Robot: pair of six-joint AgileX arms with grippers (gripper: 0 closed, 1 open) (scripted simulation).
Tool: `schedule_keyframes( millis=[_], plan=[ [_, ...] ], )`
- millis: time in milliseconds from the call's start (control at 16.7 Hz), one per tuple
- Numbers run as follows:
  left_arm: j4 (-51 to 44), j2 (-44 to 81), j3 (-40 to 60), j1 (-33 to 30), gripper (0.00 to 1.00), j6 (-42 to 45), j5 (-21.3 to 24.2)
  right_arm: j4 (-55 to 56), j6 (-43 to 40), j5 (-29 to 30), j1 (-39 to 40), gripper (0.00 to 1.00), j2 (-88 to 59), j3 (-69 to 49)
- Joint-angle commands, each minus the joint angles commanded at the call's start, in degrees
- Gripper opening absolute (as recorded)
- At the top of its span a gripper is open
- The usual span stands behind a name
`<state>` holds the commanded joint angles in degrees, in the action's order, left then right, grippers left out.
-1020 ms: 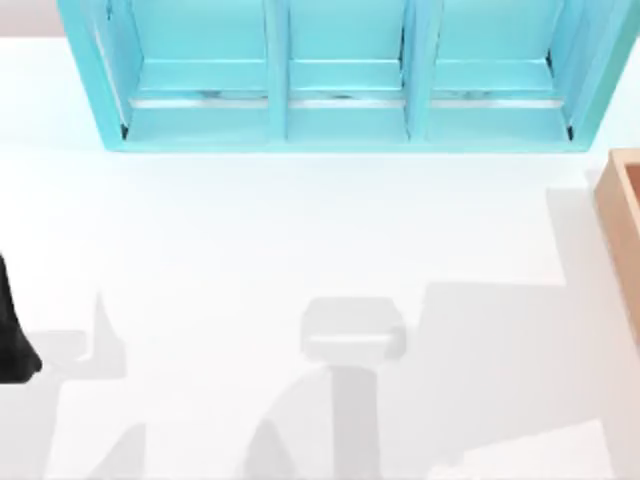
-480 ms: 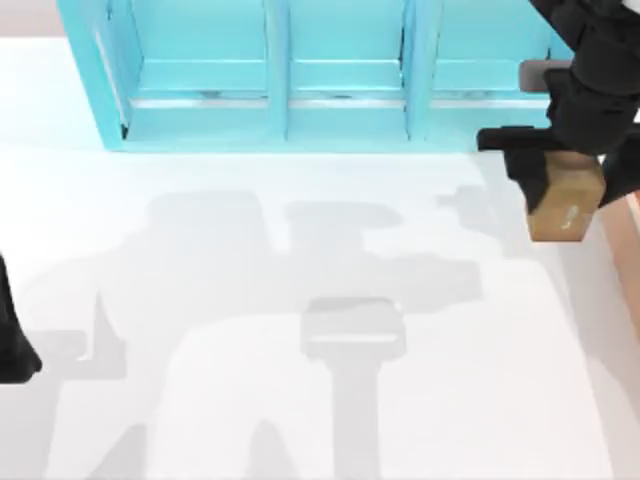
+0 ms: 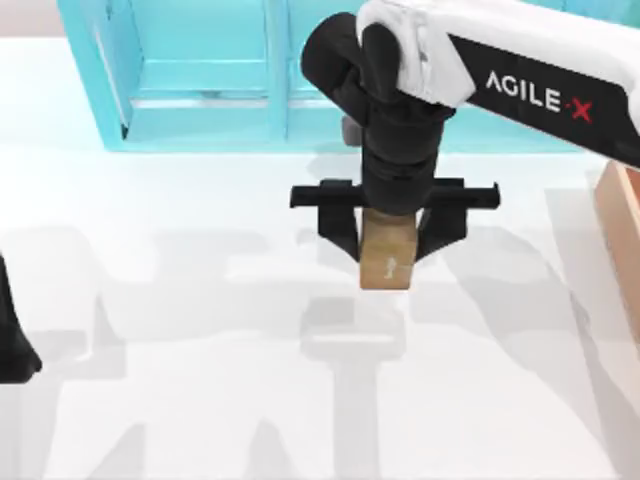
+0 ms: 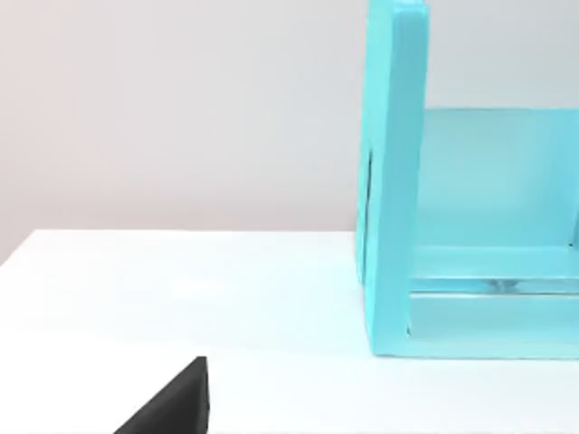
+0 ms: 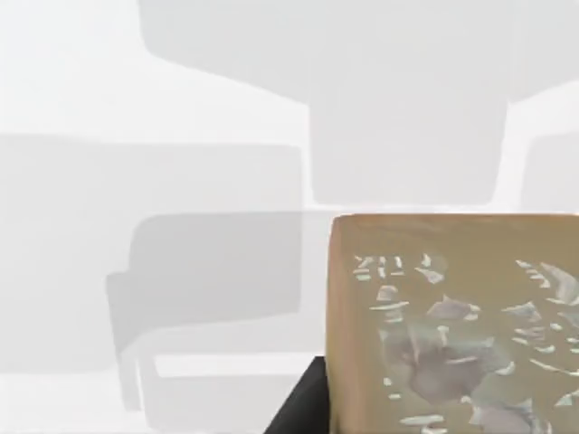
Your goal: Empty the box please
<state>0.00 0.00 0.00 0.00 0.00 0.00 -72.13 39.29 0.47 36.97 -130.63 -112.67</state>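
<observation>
The right claw (image 3: 391, 232) is clamped on the small brown cube (image 3: 389, 255), one dark finger (image 3: 341, 228) on each side of it, and it hangs over the middle of the white tabletop (image 3: 180, 300), in front of the turquoise shelf unit (image 3: 200, 90). The right wrist view looks down past the cube's pale-marked face (image 5: 452, 334) onto bare tabletop crossed by grey shadows, so nothing appears to lie under the load.

The step in hand looks like carrying the cube away from the box (image 3: 622, 230), whose tan wall shows at the right edge of the tabletop, well apart from the claw. Whether anything is left inside it cannot be told, since only that wall is in sight.

To do this well, I would keep the grip firm until the cube is low and its underside square to the surface (how far it hangs above the tabletop cannot be read off). Then part the fingers only once it rests flat, and lift straight up so neither finger drags it. Setting it down clear of the shelf unit's front edge and away from the box leaves room for any further trips.

The left arm (image 3: 12, 335) sits parked at the left edge of the tabletop; I cannot tell how its claw is set.
</observation>
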Motion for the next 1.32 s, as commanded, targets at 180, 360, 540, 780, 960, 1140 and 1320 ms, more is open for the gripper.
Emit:
schedule_keyframes(
  millis=[180, 360, 540, 780, 960, 1140, 1320],
  plan=[
    [0.00, 0.00, 0.00, 0.00, 1.00, 0.00, 0.00, 0.07, 0.18, 0.00, 0.18, 0.00, -0.04, -0.03],
    [0.00, 0.00, 0.00, 0.00, 1.00, 0.00, 0.00, 1.01, 0.49, -0.18, -0.20, 0.00, -0.18, 1.09],
    [0.00, 0.00, 0.00, 0.00, 1.00, 0.00, 0.00, 5.97, 0.33, -0.03, 0.06, 0.00, -1.07, 4.58],
    [0.00, 0.00, 0.00, 0.00, 1.00, 0.00, 0.00, 9.12, 0.26, 0.02, 0.24, 0.00, -1.85, 7.22],
    [0.00, 0.00, 0.00, 0.00, 1.00, 0.00, 0.00, 9.12, 0.26, 0.02, 0.24, 0.08, -1.85, 7.22],
    [0.00, 0.00, 0.00, 0.00, 1.00, 0.00, 0.00, 9.12, 0.26, 0.02, 0.24, 0.30, -1.85, 7.22],
    [0.00, 0.00, 0.00, 0.00, 1.00, 0.00, 0.00, 9.12, 0.26, 0.02, 0.24, 0.53, -1.85, 7.22]
  ],
)
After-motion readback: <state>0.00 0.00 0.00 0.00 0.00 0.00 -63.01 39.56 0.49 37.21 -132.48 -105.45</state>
